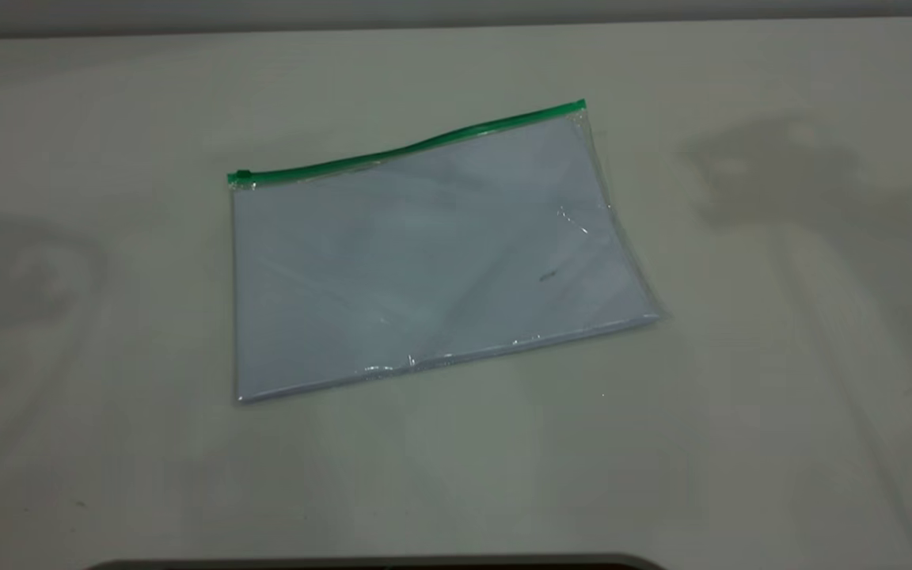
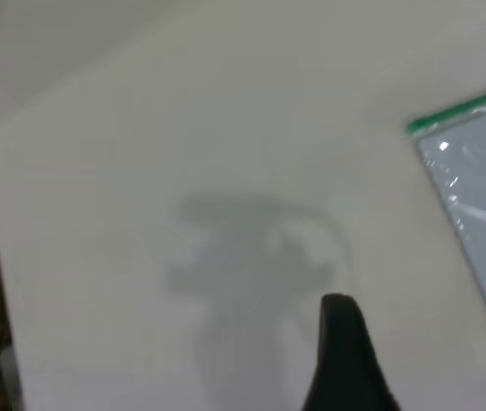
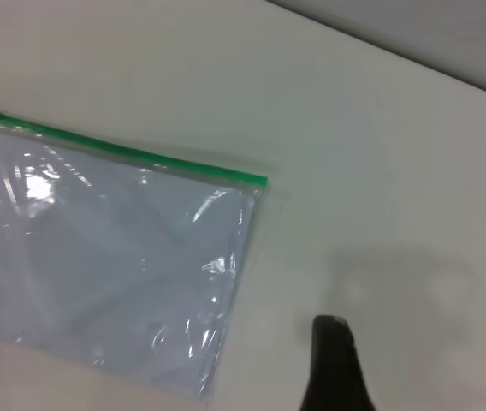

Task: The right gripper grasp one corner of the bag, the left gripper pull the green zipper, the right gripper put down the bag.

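Bag (image 1: 432,253), a large flat rectangular clear plastic pouch holding white paper sheets, lies flat near the middle of the pale desk (image 1: 780,443), untouched by either arm. Its narrow bright green zipper (image 1: 416,145) runs the whole far long edge, slanting so that the right end sits closer to the desk's far edge than the left; a small green slider tab (image 1: 242,175) sits at the left end. The long axis runs left to right across the desk.

The coming grasp turns on the corner at the zipper's right end (image 3: 256,181): in the right wrist view it is on the side of the bag nearest the black right tool (image 3: 337,364), with bare desk between them, so the right arm looks better placed to take it. The slider end falls to the black left tool (image 2: 346,355), which hangs over bare desk, well apart from the bag's left corner (image 2: 418,128).

The exterior view shows no arm, only two soft shadows on the desk to either side of the bag. Each wrist view shows a single dark fingertip of its own tool, so whether either tool is released or clenched cannot be told. The exterior view alone shows the whole bag and the slider; the left wrist view catches just the bag's left end.
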You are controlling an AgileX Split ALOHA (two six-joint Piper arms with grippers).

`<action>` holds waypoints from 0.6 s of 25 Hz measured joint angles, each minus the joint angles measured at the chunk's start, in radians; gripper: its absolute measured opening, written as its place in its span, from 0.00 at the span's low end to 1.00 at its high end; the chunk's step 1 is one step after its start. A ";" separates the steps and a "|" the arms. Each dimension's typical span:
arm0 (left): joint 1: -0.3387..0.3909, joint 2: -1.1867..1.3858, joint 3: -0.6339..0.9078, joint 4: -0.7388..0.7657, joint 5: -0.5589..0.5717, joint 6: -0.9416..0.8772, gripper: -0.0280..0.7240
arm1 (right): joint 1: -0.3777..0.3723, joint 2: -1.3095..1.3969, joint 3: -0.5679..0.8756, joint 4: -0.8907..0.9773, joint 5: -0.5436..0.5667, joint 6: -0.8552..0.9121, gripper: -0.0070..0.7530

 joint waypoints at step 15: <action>0.000 -0.135 0.105 -0.012 0.006 -0.083 0.78 | 0.001 -0.780 0.643 0.045 -0.001 0.012 0.76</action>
